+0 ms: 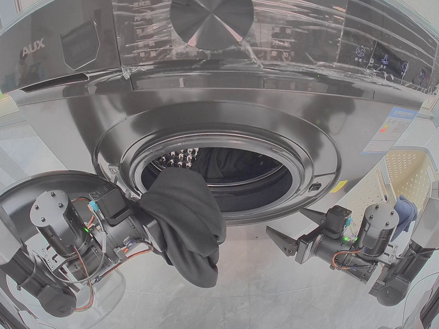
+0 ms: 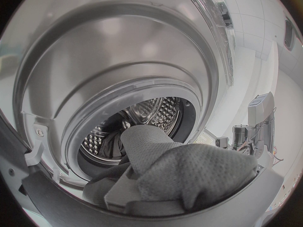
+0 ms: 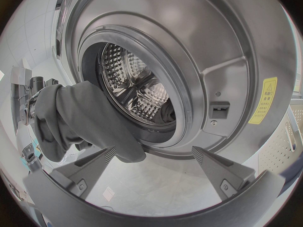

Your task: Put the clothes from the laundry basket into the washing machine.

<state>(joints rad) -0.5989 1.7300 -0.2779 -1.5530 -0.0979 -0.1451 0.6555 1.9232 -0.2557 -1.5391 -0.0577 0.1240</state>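
Note:
A dark grey garment [image 1: 187, 220] hangs in front of the lower left rim of the washing machine's round opening [image 1: 292, 179], its top still outside. My left gripper [image 1: 153, 234] is shut on it and mostly hidden under the cloth [image 2: 189, 171]. In the right wrist view the same garment [image 3: 82, 117] droops in front of the rim. Another dark piece of clothing [image 1: 228, 163] lies deep in the drum [image 3: 135, 79]. My right gripper [image 1: 286, 220] hangs open and holds nothing, below the opening's lower right, its fingers [image 3: 107, 156] spread wide.
The machine's door [image 1: 27, 193] stands swung open at the left, behind my left arm. A cream perforated laundry basket [image 1: 407, 174] sits at the right with a blue cloth [image 1: 404, 211] on its edge. Pale tiled floor [image 1: 256, 275] lies below the machine.

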